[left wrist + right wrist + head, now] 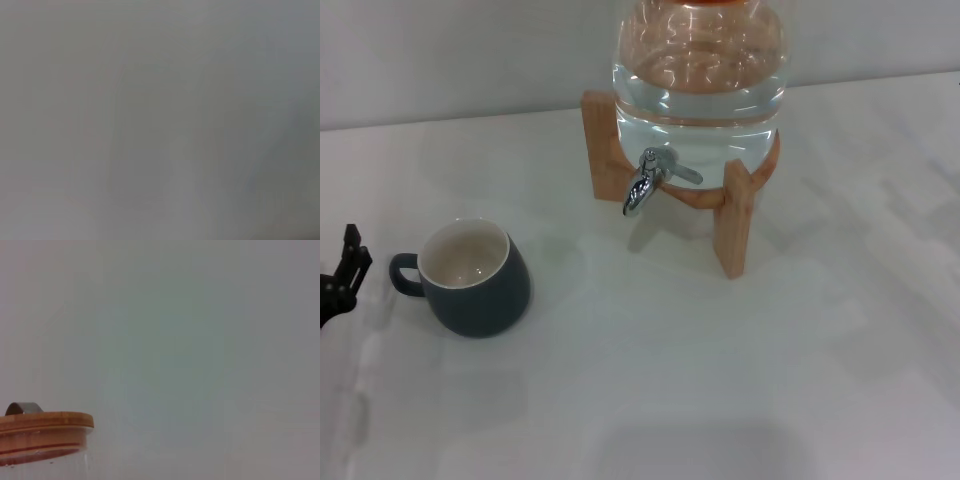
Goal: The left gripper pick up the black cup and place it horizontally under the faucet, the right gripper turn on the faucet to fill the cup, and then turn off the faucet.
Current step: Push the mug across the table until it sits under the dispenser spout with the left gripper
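One left gripper at the table's left edge — jaws' state unclear — beside the upright black cup.

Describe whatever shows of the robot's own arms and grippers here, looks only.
Only a sliver of the left gripper shows, at the left edge of the head view: thin black claw-like fingers with angular, jointed links. No housing, arm, cable or marking of it is in frame. The right gripper appears in no view, and neither wrist view shows any fingers.
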`<control>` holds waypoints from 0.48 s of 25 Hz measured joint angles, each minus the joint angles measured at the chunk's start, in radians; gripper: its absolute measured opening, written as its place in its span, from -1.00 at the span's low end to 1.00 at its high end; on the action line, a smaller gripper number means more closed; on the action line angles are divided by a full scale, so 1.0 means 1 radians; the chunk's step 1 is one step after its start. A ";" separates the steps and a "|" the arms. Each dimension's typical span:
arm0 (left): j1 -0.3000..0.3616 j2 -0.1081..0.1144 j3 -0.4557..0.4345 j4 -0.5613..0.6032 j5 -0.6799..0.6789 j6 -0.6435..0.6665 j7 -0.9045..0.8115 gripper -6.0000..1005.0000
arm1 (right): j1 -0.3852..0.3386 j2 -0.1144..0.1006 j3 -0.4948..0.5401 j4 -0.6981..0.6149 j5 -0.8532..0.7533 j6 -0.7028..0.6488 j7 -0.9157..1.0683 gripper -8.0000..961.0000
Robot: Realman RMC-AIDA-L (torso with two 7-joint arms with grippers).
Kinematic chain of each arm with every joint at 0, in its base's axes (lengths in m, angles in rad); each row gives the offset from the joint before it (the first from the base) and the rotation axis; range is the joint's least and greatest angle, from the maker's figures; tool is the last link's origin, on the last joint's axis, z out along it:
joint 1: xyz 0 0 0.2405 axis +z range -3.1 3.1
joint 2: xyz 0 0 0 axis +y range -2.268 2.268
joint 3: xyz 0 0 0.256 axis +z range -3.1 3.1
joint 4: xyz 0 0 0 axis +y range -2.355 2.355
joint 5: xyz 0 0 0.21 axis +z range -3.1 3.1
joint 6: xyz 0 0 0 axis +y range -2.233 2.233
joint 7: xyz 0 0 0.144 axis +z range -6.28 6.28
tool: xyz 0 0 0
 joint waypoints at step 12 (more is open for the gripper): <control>0.024 -0.003 0.044 0.022 -0.001 0.006 0.049 0.75 | -0.010 -0.002 0.000 -0.003 -0.014 0.003 0.006 0.76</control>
